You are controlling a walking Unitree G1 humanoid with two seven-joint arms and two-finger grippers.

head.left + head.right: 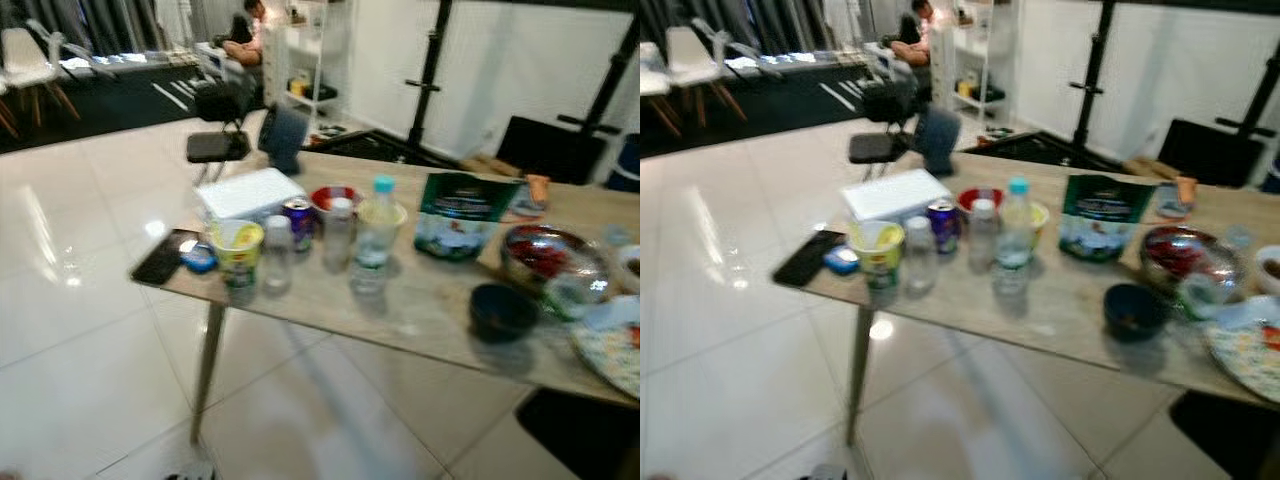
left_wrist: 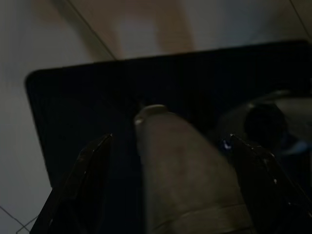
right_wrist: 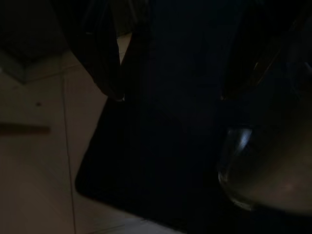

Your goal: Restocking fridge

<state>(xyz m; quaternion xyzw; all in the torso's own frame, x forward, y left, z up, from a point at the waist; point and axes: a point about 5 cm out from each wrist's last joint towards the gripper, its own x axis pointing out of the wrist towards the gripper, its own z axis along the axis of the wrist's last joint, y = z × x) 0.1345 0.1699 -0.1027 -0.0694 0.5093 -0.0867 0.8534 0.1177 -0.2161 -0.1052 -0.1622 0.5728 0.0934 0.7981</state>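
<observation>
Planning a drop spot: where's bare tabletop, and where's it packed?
Free: the front strip of the table between the tall water bottle and the dark bowl. Packed: the left end around the yellow cup and soda can, and the right end by the foil bowl.

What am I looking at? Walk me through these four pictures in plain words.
This is a walking humanoid robot with two arms. The two bright pictures come from its head camera and show one scene. It faces a table holding a bottle, a can, a yellow cup, a green bag and a dark bowl. The two dark pictures come from wrist cameras. The left gripper and right gripper both have their fingers apart, and I cannot see either one gripping anything.
</observation>
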